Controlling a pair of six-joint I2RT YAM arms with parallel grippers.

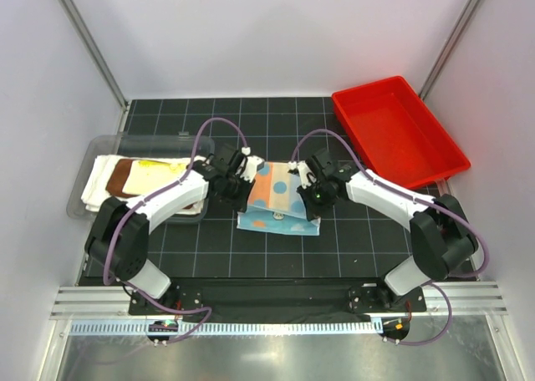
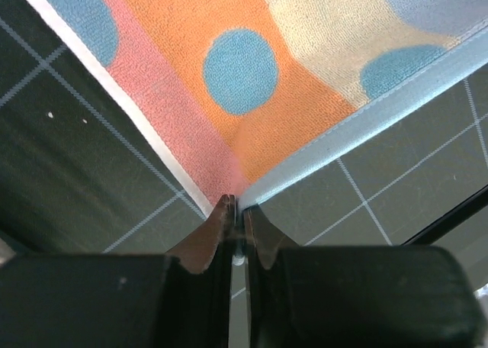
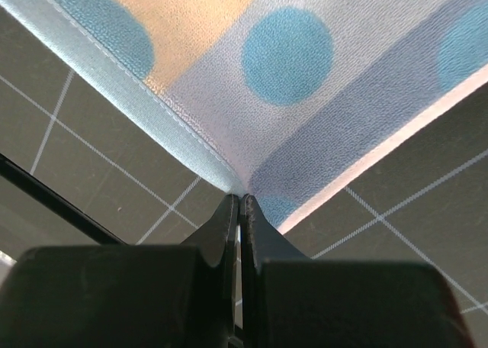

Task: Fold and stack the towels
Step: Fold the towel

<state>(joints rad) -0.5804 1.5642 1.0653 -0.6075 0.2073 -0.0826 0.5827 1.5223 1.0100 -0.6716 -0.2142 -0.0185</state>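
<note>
Cloth pinched this thinly can slip: the pastel multicoloured towel (image 1: 276, 199) is held only by the very tips of two of its corners, the left gripper (image 2: 235, 207) closed on the pink-and-orange corner and the right gripper (image 3: 242, 203) closed on the lilac-and-pale-blue one, with almost no fabric between the jaws in either wrist view. If the arms pull apart too hard, or carry the edge forward at uneven speeds, I judge that one corner could slide out, or the fold could land skewed so that the edges fail to line up. A low sweep might also drag the lower layer across the black gridded mat (image 1: 217, 256) and bunch it. The towel is soft terry with broad bands of pink, orange, cream and lilac, blue dots and a pale blue hem. It sits mid-table between the grippers, its near edge showing a lighter blue layer that looks slightly rumpled. To the left, well apart from it, a clear plastic tray (image 1: 90, 151) holds a cream-white towel (image 1: 102, 179) with a brown towel (image 1: 138, 177) on top and a strip of yellow towel (image 1: 159, 161) beyond. A red bin (image 1: 435, 118) stands at far right.
</note>
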